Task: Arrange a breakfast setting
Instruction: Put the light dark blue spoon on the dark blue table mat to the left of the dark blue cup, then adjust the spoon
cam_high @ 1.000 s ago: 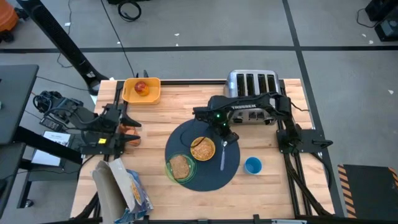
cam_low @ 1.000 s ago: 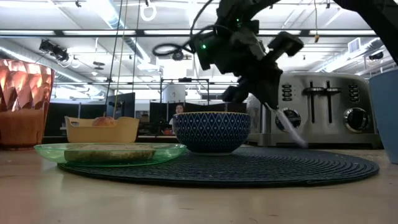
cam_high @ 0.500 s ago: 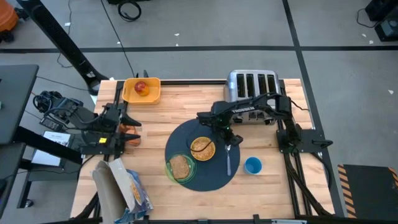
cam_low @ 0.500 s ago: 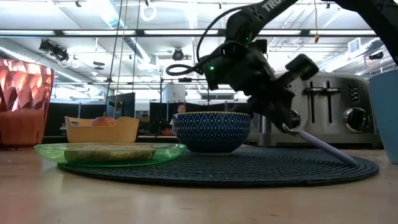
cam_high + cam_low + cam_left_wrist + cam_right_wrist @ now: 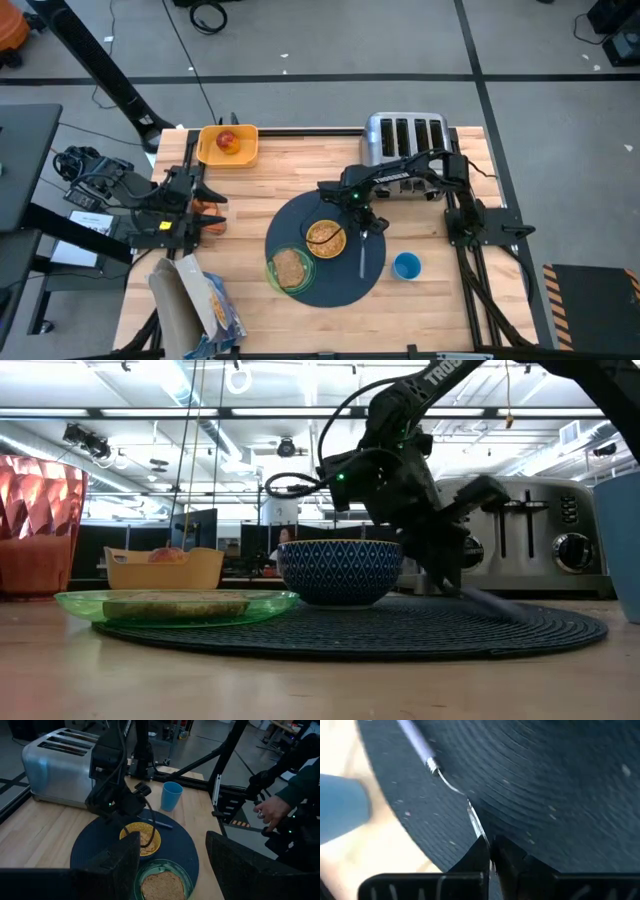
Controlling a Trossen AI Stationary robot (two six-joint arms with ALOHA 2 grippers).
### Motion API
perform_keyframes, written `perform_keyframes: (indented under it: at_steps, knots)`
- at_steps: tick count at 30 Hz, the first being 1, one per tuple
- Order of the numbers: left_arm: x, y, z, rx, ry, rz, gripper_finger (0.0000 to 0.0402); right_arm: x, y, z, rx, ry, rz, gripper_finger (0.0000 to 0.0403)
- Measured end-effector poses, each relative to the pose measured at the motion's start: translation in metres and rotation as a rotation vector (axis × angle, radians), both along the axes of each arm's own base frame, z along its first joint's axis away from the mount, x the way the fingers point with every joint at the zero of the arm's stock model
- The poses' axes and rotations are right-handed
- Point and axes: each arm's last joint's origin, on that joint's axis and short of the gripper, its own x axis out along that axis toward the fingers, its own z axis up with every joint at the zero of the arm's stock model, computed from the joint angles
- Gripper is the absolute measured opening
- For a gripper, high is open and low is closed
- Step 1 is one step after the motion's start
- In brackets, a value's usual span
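The round dark mat lies mid-table. On it stand the yellow bowl and the green plate with toast. My right gripper is low over the mat's right part, between the bowl and the toaster, shut on the spoon. The blue cup stands on the wood right of the mat. The red apple lies in the orange-yellow tray. The orange tumbler stands at the table's left edge by my left gripper, which is open and empty. My right gripper pinches the spoon's metal end between its two fingers. The fingers slant down from the table's far side, in line with the spoon. The spoon's pale handle slopes down away from the fingers, and its free end rests on the mat.
The silver toaster stands just behind my right gripper. The tray is at the far left. A bag lies at the near left corner. A person's hand shows beyond the table's near side.
My right gripper has come down toward the mat, staying shut on the spoon. The spoon, a second ago tilted clear of the mat, now has its handle end on the mat right of the bowl.
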Motion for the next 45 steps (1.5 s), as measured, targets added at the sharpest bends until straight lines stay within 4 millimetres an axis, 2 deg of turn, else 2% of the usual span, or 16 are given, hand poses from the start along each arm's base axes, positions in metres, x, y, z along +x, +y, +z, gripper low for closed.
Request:
perform_keyframes:
  at_steps: [8, 17, 25, 29, 32, 36, 39, 45]
  knots:
    - [0.000, 0.000, 0.000, 0.000, 0.000, 0.000, 0.0231, 0.000, -0.005, -0.001, -0.069, 0.004, -0.007, 0.0069]
    - [0.000, 0.000, 0.000, 0.001, 0.000, 0.000, 0.0231, 0.003, -0.002, 0.000, -0.111, -0.011, -0.015, 0.0092]
    - [0.000, 0.000, 0.000, 0.007, 0.000, -0.001, 0.0231, -0.007, 0.014, 0.041, -0.139, -0.024, -0.089, 0.0099]
    - [0.000, 0.000, 0.000, 0.011, -0.002, 0.012, 0.0231, -0.013, 0.029, 0.065, -0.162, -0.002, -0.340, 0.0099]
    - [0.000, 0.001, 0.000, 0.013, -0.004, 0.020, 0.0231, -0.014, 0.044, 0.073, -0.174, 0.082, -0.685, 0.0099]
    - [0.000, 0.001, 0.000, 0.006, -0.004, 0.025, 0.0231, -0.014, 0.061, 0.074, -0.212, 0.253, -1.183, 0.0099]
    - [0.000, 0.001, 0.000, -0.015, -0.003, 0.031, 0.0231, -0.013, 0.073, 0.074, -0.254, 0.261, -1.383, 0.0101]
    - [0.000, 0.001, 0.000, -0.018, -0.003, 0.032, 0.0231, -0.011, 0.088, 0.072, -0.307, 0.215, -1.639, 0.0117]
